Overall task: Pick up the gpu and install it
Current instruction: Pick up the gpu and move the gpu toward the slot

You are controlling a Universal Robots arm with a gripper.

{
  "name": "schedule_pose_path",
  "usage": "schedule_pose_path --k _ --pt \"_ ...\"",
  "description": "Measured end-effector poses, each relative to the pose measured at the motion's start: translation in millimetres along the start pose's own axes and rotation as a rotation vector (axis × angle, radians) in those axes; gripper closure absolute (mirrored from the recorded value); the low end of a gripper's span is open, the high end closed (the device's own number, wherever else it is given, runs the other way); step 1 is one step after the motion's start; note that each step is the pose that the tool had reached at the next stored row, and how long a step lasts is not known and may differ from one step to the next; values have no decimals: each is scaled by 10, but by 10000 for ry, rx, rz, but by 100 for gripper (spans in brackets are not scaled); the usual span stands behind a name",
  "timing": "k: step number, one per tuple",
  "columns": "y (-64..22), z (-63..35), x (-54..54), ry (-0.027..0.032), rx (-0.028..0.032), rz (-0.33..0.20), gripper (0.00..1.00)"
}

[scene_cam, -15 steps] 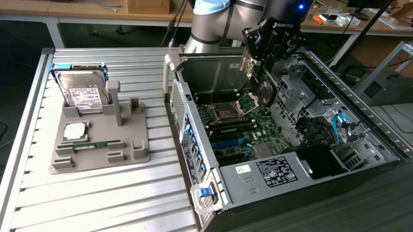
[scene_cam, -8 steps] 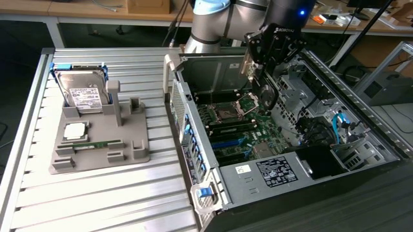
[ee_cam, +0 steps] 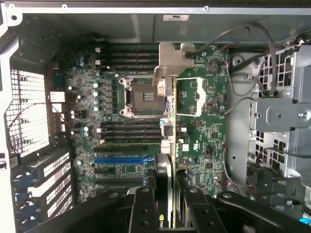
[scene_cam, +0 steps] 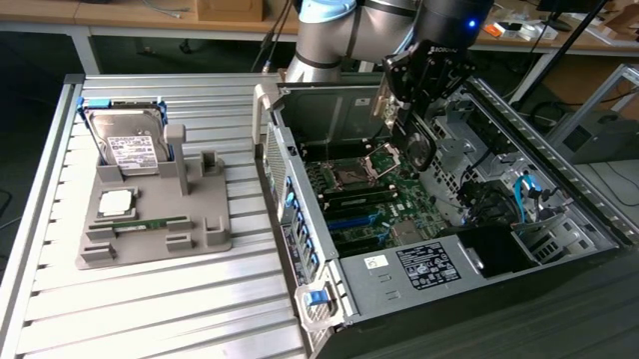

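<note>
From my station, the pick-up half looks done. The gripper (ee_cam: 167, 212) is clamped on the gpu (scene_cam: 408, 133), one finger on either face, and the card hangs edge-down inside the open computer case (scene_cam: 299, 224), toward the exterior view's upper right. In the wrist view I see the card edge-on, its silvery bracket at the far end, hanging over the green motherboard (scene_cam: 364, 202) beside the bare processor socket (ee_cam: 141, 97). As I read it, the card is not seated. It looks clear of the board and off to one side of the blue slot (ee_cam: 119, 159), so the install remains.

On the exterior view's left, the grey holder (scene_cam: 150, 239) keeps a hard drive (scene_cam: 130, 146) upright and a memory stick (scene_cam: 140, 222) flat. Both holder and case sit on a ribbed aluminium table (scene_cam: 150, 314). Behind it are wooden workbenches (scene_cam: 120, 19) with a cardboard box (scene_cam: 230, 9) and loose cables.
</note>
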State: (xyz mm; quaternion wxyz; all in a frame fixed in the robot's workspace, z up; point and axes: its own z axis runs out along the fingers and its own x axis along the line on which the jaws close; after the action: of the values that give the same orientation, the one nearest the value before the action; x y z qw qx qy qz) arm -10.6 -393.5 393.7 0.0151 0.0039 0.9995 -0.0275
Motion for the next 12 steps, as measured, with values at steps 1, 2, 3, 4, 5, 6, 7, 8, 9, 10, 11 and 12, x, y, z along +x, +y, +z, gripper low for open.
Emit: schedule_pose_path --k 1,2,3,4,5,6,7,8,9,10,11,12 --pt "0 0 -1 0 0 0 73" --pt "0 1 -1 0 -2 1 73" --pt "0 1 -1 -1 -3 2 73" --pt "0 1 -1 0 -2 1 73" --pt "0 1 -1 0 -3 0 73" --pt "0 1 -1 0 -2 0 73" --pt "0 1 -1 0 -2 1 73" --pt "0 1 -2 0 -2 0 73" --pt "0 1 -1 0 -2 1 73" --pt "0 1 -2 0 -2 0 73" --pt "0 1 -2 -1 -2 0 73" --pt "0 1 -2 -1 -3 -1 73"
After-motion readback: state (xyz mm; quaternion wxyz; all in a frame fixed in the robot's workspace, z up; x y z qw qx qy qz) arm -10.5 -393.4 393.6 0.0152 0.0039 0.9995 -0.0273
